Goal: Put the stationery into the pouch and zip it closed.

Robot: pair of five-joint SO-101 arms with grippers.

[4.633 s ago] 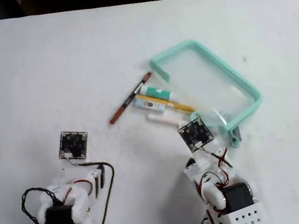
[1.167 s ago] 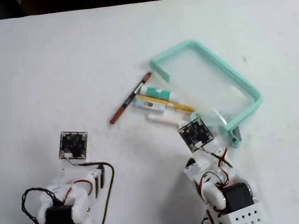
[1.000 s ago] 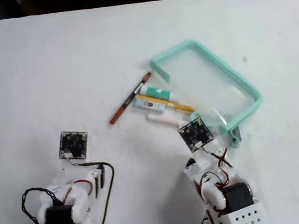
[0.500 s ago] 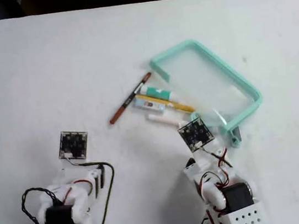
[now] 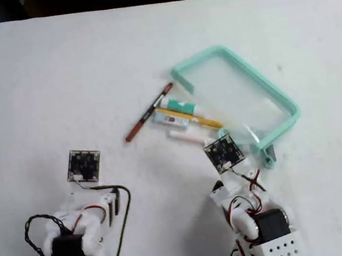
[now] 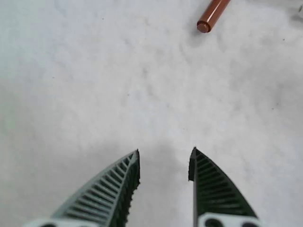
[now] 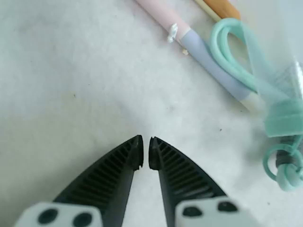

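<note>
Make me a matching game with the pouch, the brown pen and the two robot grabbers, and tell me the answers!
1 pouch
2 brown pen
3 left gripper
4 right gripper

A jaws wide apart
B clear, mint green edge
C jaws close together
D lying left of the other pens

Pairs: 1-B, 2-D, 3-A, 4-C.

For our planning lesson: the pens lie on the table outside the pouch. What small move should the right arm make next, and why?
Probably open the right gripper and ease it toward the pink-and-lilac plastic pen: the gripper is shut, and that pen lies nearest it, outside the clear mint-edged pouch.
</note>
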